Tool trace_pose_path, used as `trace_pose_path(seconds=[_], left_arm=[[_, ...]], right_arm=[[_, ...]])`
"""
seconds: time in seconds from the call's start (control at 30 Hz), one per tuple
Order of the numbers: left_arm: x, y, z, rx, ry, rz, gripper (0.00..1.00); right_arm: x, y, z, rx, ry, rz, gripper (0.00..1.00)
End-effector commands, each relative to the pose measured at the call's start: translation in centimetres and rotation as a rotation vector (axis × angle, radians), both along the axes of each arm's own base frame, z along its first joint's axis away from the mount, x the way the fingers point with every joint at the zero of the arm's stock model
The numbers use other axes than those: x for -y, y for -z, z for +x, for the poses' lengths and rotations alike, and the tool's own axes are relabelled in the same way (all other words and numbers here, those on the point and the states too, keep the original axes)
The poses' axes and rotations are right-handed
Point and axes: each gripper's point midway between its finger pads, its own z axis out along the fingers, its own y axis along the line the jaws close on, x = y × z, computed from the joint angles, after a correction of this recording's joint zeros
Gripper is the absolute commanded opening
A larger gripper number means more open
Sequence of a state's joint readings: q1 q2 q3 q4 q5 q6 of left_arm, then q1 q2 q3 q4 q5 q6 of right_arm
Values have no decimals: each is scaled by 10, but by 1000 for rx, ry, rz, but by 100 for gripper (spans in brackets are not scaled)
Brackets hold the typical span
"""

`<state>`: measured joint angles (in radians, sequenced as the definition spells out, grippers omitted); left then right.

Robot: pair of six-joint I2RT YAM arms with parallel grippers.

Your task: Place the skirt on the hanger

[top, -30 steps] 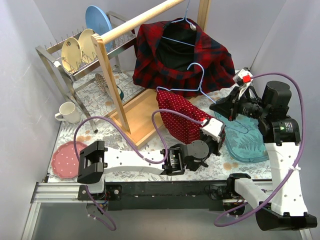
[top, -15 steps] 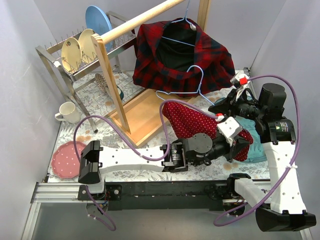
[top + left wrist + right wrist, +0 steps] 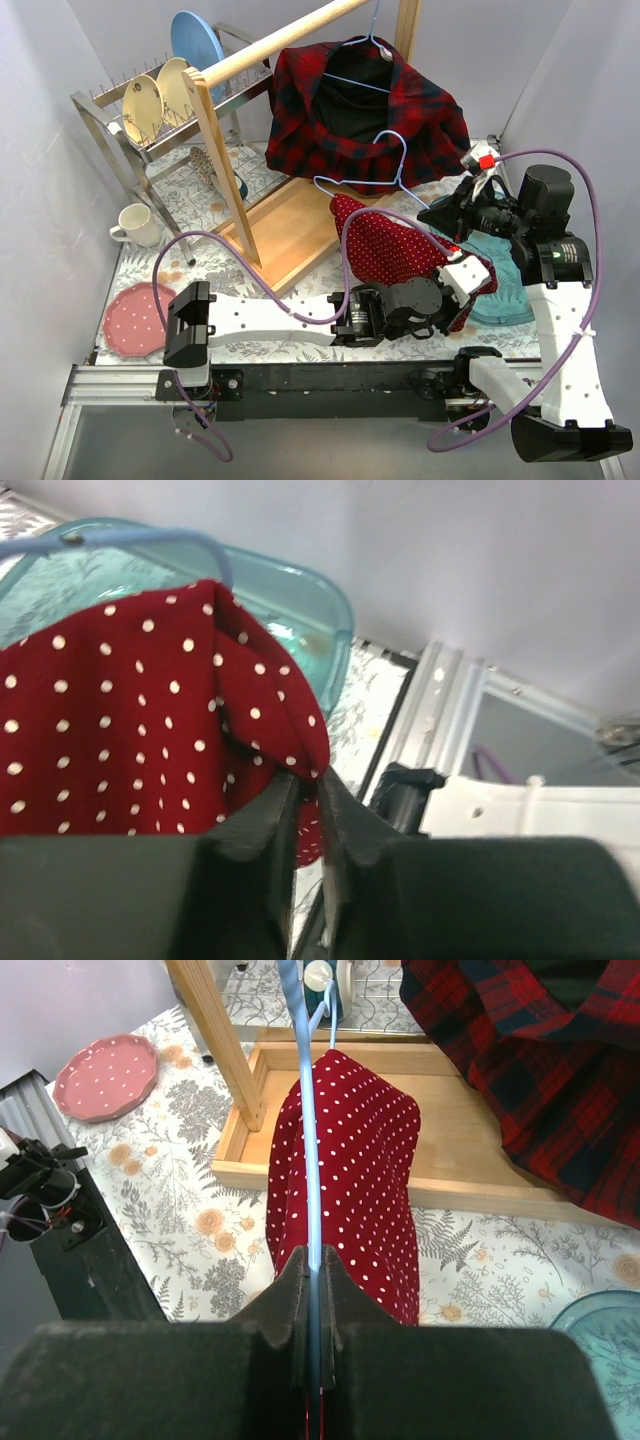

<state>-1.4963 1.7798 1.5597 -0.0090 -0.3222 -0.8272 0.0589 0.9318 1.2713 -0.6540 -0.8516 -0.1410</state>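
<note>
The skirt (image 3: 395, 245) is red with white dots and hangs stretched between the two grippers above the table. The light blue hanger (image 3: 368, 180) runs along its top edge. My right gripper (image 3: 447, 218) is shut on the hanger's thin blue bar (image 3: 312, 1190), with the skirt (image 3: 355, 1170) draped beside the bar below. My left gripper (image 3: 468, 283) is shut on a lower corner of the skirt (image 3: 150, 720), pulled to the right over the teal tray (image 3: 300, 610). In the left wrist view the hanger bar (image 3: 120, 542) crosses the top.
A wooden clothes rack (image 3: 260, 130) with a wooden base tray (image 3: 285, 225) stands behind, holding a plaid shirt (image 3: 370, 110) on another hanger. A dish rack (image 3: 150, 110) with plates is back left. A mug (image 3: 135, 225) and pink plate (image 3: 135, 315) sit left. The teal tray (image 3: 505, 290) lies right.
My left gripper has carried the skirt's corner a short way toward the front of the table and slightly to the right, spreading the cloth. The right gripper barely moved.
</note>
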Motion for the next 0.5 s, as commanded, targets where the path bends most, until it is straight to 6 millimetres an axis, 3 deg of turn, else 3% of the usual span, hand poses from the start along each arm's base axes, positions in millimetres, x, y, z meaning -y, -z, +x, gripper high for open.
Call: trace_pose_path(seconds=[0.0,0.07,0.1,0.23,0.33,0.37,0.47], left_arm=[[-22,-28,10,39,-64,-15,40],[-35,-28,16,40,-103,-14,55],[-50,-49,21,43,-142,-66,67],[-100,-69,36,-8,-182,-152,82],[-146,-71,58,-61,-261,-196,86],[-164,-65,76,-75,-317,-197,86],[-218,-51,98,-109,-416,-209,85]], right_arm=[[-2,-32,-2,129,-30,2,1],[-1,-36,-4,149,-37,-16,1],[-1,-37,-4,152,-39,-22,1],[-3,-36,-8,146,-67,-18,1],[-6,-37,-12,143,-97,-6,1],[-7,-37,-13,140,-99,-3,1],[-9,-43,-18,139,-127,11,1]])
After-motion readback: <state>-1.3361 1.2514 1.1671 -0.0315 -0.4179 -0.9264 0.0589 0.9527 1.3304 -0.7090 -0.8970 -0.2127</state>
